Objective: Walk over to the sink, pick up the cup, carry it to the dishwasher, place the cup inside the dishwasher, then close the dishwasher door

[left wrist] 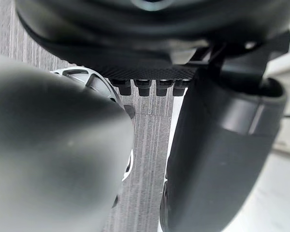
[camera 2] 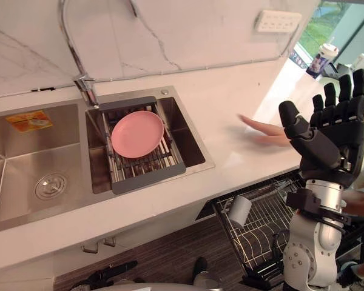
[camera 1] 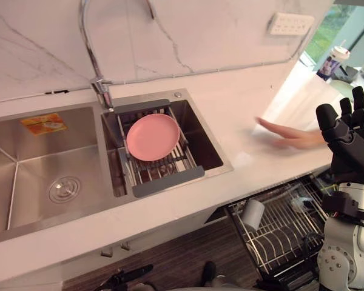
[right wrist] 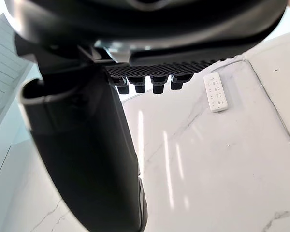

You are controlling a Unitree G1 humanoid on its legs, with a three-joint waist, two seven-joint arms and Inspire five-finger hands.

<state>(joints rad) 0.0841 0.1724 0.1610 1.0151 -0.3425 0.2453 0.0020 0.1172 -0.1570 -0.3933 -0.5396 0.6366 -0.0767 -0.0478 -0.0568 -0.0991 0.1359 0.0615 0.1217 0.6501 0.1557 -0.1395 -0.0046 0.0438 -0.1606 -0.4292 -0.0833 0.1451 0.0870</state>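
While the right hand [camera 2: 327, 136] is held raised beside the countertop [camera 1: 230, 115], fingers straight and spread with nothing in them, the cup [camera 1: 253, 213] is seen from the head views tilted in the dishwasher rack [camera 1: 273, 239], which is partly hidden by the arm. A person's hand [camera 1: 291, 137] is blurred on the countertop. The left hand [left wrist: 135, 48] is shown by its wrist view over the floor, fingers apparently straight and empty.

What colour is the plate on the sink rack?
Pink: the plate shows best in the left eye view.

Head stereo overlooks sink [camera 1: 42, 163]; wrists close-up.
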